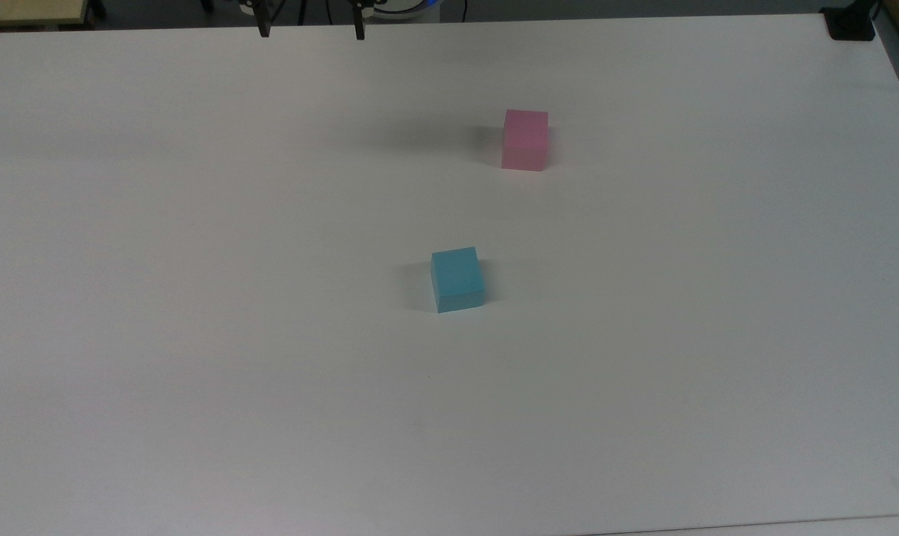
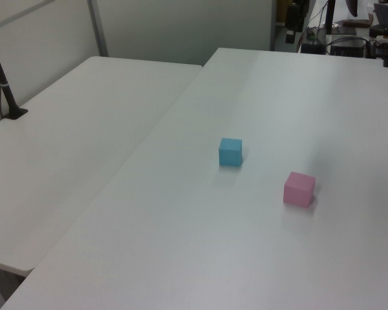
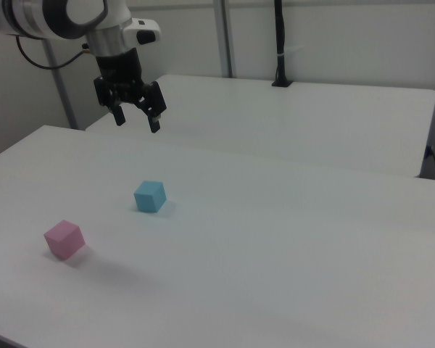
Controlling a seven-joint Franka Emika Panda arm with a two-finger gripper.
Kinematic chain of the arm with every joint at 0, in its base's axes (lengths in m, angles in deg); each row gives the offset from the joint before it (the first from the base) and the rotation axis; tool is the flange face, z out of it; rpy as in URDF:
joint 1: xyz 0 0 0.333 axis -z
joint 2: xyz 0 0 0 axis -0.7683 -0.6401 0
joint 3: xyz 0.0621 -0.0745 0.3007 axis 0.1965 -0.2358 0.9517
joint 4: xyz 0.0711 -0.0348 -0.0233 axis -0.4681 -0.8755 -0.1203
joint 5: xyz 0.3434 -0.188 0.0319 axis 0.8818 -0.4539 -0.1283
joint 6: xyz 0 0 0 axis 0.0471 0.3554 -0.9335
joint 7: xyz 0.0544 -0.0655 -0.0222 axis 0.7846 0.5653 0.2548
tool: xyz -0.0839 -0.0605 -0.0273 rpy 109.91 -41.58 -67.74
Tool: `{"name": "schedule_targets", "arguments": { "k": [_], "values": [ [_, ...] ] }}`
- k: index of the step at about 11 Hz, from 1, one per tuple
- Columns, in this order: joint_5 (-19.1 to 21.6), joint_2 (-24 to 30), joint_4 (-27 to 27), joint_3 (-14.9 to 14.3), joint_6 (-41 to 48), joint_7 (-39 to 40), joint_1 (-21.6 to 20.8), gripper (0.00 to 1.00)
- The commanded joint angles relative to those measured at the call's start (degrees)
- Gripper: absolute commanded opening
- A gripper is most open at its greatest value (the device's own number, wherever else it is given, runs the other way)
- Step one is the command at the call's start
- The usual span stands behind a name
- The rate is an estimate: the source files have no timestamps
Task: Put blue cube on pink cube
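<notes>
Aloft, right view: end effector (image 3: 137, 122) spread | blue cube (image 3: 150, 196) untouched

The blue cube (image 1: 457, 279) and the pink cube (image 1: 525, 140) look matt and smooth, like foam or painted wood. The white desk (image 1: 196, 335) is smooth with a faint sheen. The tool (image 3: 137, 120) is black, glossy plastic or metal.
</notes>
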Motion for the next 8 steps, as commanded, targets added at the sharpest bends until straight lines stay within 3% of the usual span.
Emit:
{"name": "schedule_targets", "arguments": {
  "k": [1,8],
  "values": [
    [1.03,0.24,-0.4,-0.64,0.54,0.99,-0.78,1.0],
    [1.03,-0.81,-0.48,-0.38,-0.42,0.73,-0.95,1.0]
  ]
}}
